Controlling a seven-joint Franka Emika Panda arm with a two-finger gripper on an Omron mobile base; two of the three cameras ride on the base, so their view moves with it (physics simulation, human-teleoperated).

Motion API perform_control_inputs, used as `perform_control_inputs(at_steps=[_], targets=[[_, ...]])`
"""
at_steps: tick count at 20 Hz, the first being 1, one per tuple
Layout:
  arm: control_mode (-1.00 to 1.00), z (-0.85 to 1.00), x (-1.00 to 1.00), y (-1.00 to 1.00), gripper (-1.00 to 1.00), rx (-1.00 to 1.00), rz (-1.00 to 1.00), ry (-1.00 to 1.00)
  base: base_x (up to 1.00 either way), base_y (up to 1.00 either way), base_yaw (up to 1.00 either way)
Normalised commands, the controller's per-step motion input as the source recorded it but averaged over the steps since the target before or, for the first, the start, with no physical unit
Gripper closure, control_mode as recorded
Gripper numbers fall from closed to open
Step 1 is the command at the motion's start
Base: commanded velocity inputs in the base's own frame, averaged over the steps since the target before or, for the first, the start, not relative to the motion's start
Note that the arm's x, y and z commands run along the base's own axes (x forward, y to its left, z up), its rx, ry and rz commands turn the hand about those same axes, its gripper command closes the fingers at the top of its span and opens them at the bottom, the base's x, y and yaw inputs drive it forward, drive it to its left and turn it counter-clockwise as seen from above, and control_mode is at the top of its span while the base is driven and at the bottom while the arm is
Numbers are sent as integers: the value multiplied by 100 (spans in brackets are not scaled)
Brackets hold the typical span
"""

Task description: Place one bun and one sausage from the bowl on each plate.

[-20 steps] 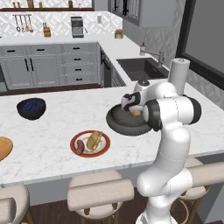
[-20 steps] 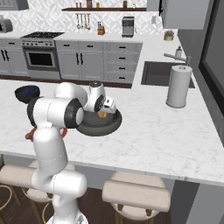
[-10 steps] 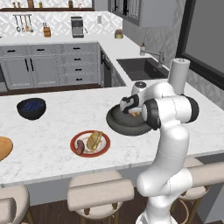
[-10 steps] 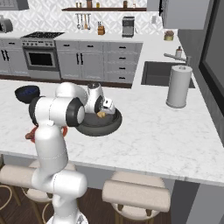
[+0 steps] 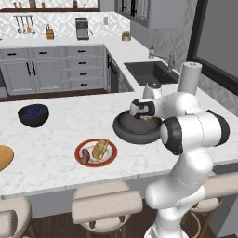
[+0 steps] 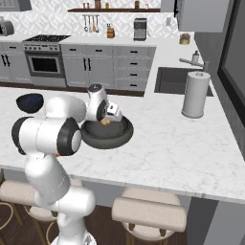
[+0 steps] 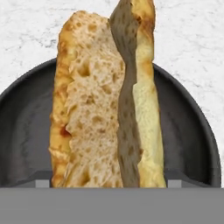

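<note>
The wide dark grey bowl (image 5: 124, 132) (image 6: 119, 138) (image 7: 188, 131) sits mid-counter. My gripper (image 5: 139, 115) (image 6: 108, 117) (image 7: 109, 178) reaches down into it, closed on a split golden bun (image 7: 105, 100) (image 6: 106, 122) that it is lifting from the bowl. The red-rimmed plate (image 5: 79, 149) holds a sausage (image 5: 84, 156) and a bun (image 5: 100, 148). At the left edge lies the orange-tan plate (image 5: 3, 157), cut off by the frame. A sausage in the bowl is hidden from me.
A smaller dark blue bowl (image 5: 33, 115) (image 6: 29, 101) stands at the counter's far left. A paper towel roll (image 5: 189, 78) (image 6: 194, 94) stands right of the sink (image 5: 148, 72). Stools line the counter's near edge.
The hand has risen a little with the bun. Plates and bowls have not moved.
</note>
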Motion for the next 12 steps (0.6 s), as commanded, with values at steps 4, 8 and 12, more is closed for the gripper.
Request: perform_control_inputs(at_steps=[4, 8, 12], targets=[[-100, 100, -100, 25, 100, -2, 0, -4, 0, 0, 0], [-100, 94, -100, 14, 100, -3, 0, 3, 0, 0, 0], [-100, 22, -89, 43, 100, -11, 10, 29, 0, 0, 0]])
